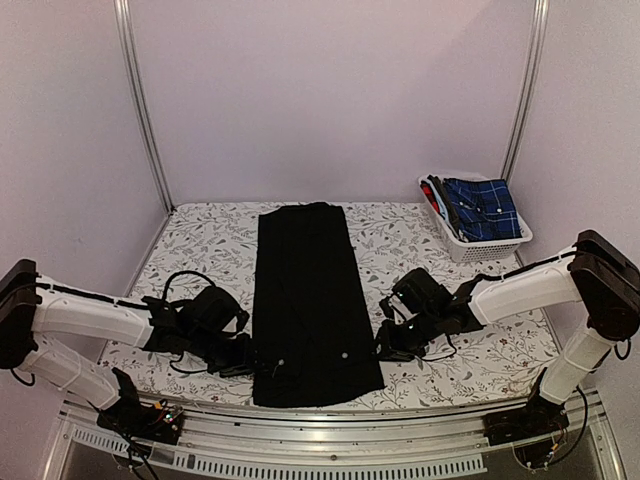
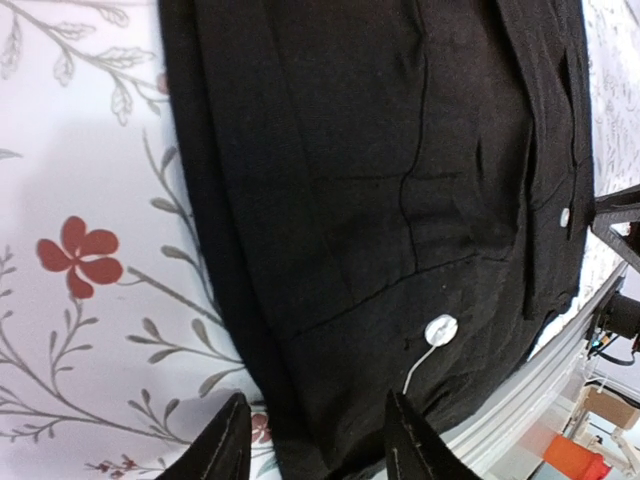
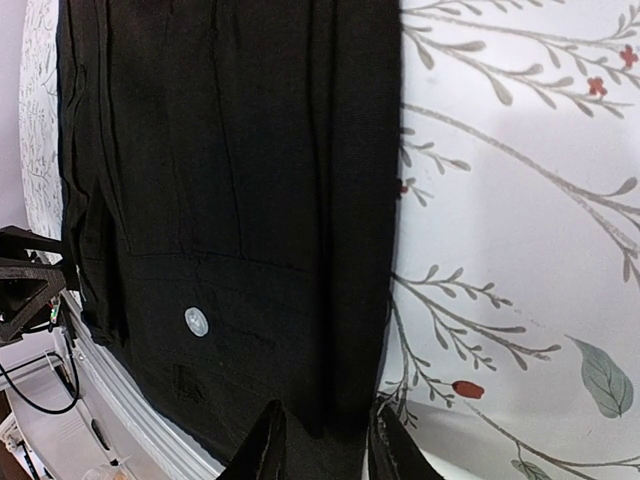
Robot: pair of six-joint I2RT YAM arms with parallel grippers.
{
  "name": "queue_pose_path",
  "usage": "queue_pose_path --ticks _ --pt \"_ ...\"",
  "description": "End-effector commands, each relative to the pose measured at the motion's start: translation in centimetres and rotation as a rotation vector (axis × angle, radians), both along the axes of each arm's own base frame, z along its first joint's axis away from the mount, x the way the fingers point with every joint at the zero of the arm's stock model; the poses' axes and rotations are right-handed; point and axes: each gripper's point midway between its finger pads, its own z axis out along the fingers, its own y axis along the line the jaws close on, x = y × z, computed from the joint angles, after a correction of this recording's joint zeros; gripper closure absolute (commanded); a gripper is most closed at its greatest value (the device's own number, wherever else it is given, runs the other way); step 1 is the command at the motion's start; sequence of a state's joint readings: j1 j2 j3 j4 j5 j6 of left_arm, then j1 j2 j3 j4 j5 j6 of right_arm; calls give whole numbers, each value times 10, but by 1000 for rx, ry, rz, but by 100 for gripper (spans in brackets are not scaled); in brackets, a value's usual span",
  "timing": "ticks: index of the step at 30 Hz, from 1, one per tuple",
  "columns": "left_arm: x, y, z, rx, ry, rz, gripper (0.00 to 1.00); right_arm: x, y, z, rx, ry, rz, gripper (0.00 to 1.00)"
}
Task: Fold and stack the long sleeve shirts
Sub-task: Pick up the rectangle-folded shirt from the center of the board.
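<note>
Ana: Black fingers of the left gripper (image 2: 315,400) are showing closest in the wrist view. They are standing apart with a fair gap and straddling the side edge of the plain black cloth shirt (image 1: 310,300). A sliver of the white tablecloth printed with grey leaves and red flowers (image 1: 420,235) is peeking between them.

Ben: And the right gripper (image 3: 326,405)?

Ana: Its fingers are sitting closer together, with the shirt's opposite edge running between them. Whether they are actually pinching the cloth, I cannot tell.

Ben: Where is the shirt lying?

Ana: It is lying flat as a long narrow strip down the middle of the table, between the two arms. Its near end is reaching the silver aluminium rail (image 1: 330,425) at the table's front. A small pale round button (image 2: 440,328) is showing near that end (with a thin white thread trailing from it).

Ben: Anything else?

Ana: At the far right corner a white slotted plastic basket (image 1: 470,250) is holding a folded blue checked cloth (image 1: 485,208), well apart from the shirt.
</note>
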State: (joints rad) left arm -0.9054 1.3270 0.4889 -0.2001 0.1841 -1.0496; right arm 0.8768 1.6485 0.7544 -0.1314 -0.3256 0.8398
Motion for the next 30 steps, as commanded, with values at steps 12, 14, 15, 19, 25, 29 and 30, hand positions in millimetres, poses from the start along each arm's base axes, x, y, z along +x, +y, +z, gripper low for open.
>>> queue_pose_path --ticks 12,14,15,19,25,29,30 --pt "-23 21 -29 85 91 -13 67 4 1 3 -10 -8 0 82" --pt "-23 16 -28 65 95 -19 70 5 3 5 -3 -15 3 84" --pt "-24 15 -28 59 98 -20 71 6 4 6 0 -18 3 85" --pt "-25 11 -27 36 109 -23 81 7 7 9 9 -22 11 89" --pt "-22 5 -16 11 93 -27 95 9 11 16 28 -39 24 97" --pt "-20 5 -14 9 88 -23 100 8 10 15 23 -37 28 100" --pt "-20 5 -13 6 87 -24 100 7 10 15 23 -36 29 100"
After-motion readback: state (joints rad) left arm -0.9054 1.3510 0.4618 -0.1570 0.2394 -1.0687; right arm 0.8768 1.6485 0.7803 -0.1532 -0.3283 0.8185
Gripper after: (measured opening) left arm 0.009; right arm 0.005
